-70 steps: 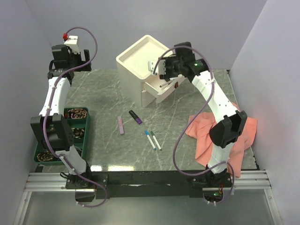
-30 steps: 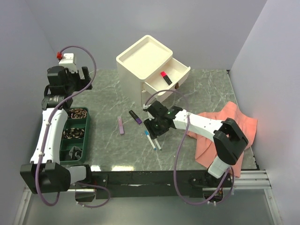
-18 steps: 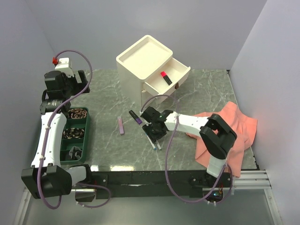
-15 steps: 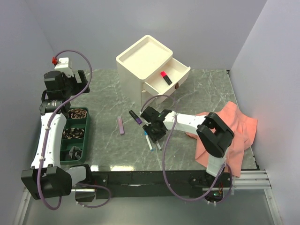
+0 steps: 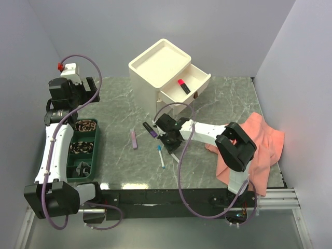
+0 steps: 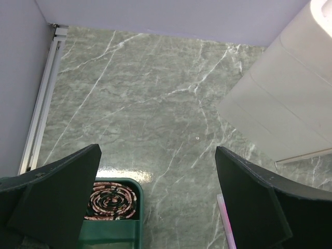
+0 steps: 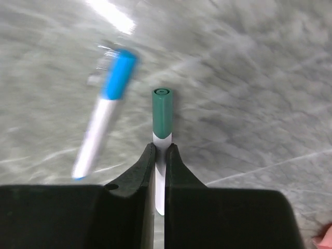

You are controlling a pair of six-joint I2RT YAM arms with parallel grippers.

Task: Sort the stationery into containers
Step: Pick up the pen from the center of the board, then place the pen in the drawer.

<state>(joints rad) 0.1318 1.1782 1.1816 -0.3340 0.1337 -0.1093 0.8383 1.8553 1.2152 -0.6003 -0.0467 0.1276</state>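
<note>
My right gripper (image 7: pixel 160 148) is shut on a white pen with a teal-green cap (image 7: pixel 161 111), low over the table; the pen's white barrel is pinched between the jaws. A blue-capped white pen (image 7: pixel 106 122) lies loose just left of it, also seen from above (image 5: pixel 161 156). From above, the right gripper (image 5: pixel 168 137) sits beside a purple highlighter (image 5: pixel 151 129) and a lilac highlighter (image 5: pixel 134 138). The cream drawer box (image 5: pixel 155 65) has one drawer (image 5: pixel 196 78) pulled out with a red-and-black marker (image 5: pixel 183 86) in it. My left gripper (image 6: pixel 161 207) hangs open and empty, high at the rear left.
A green tray (image 5: pixel 96 136) with coiled items (image 6: pixel 111 199) stands at the left edge. A salmon-pink cloth (image 5: pixel 262 148) lies at the right, under the right arm. The drawer box's side (image 6: pixel 280 109) shows in the left wrist view, with the lilac highlighter (image 6: pixel 224 218) below it.
The right gripper came down from the drawer box to the table and closed on the teal-capped pen. The blue-capped pen beside it shifted left. The left arm shifted a little toward the front.
</note>
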